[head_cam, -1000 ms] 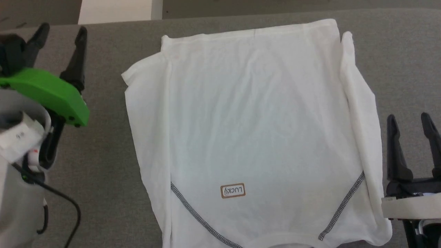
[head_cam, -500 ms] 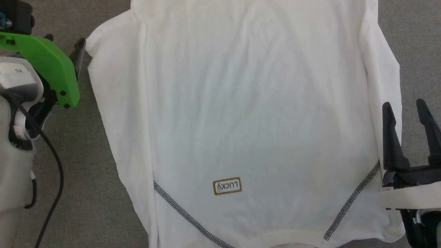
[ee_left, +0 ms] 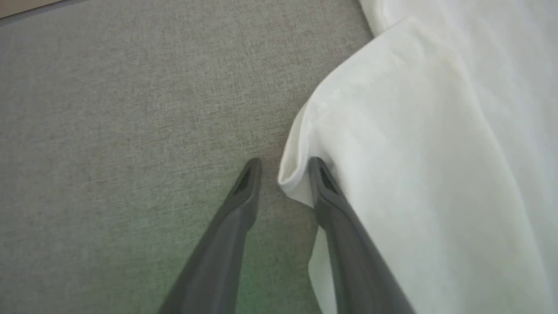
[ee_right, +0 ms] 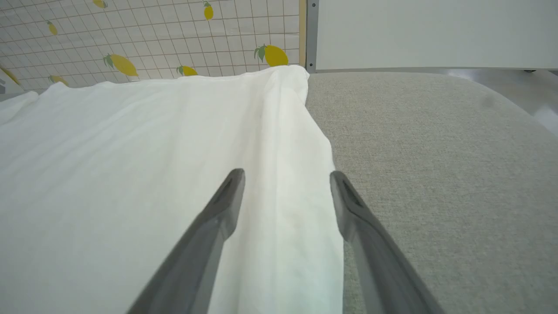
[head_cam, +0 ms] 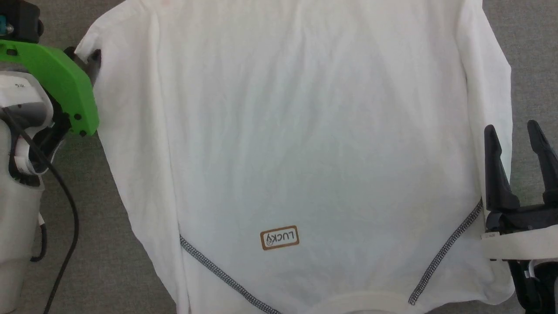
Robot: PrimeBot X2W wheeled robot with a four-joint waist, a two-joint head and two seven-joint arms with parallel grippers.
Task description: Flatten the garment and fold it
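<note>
Left gripper (ee_left: 284, 168) lined up on the shirt (head_cam: 305, 131) edge
Shirt lay flat on the grey table (head_cam: 122, 261); jaws sat apart either side of its edge, nothing pinched, probably to pull the sleeve out flat. Right gripper (head_cam: 511, 127) hung open over the other side.

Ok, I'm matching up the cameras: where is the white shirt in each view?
Head view: shirt fills the middle, collar at the bottom edge.
Left wrist view: right side, its corner between the left claw's fingers.
Right wrist view: left half, edge between the right claw's fingers.
Shared landmark: grey surface.
</note>
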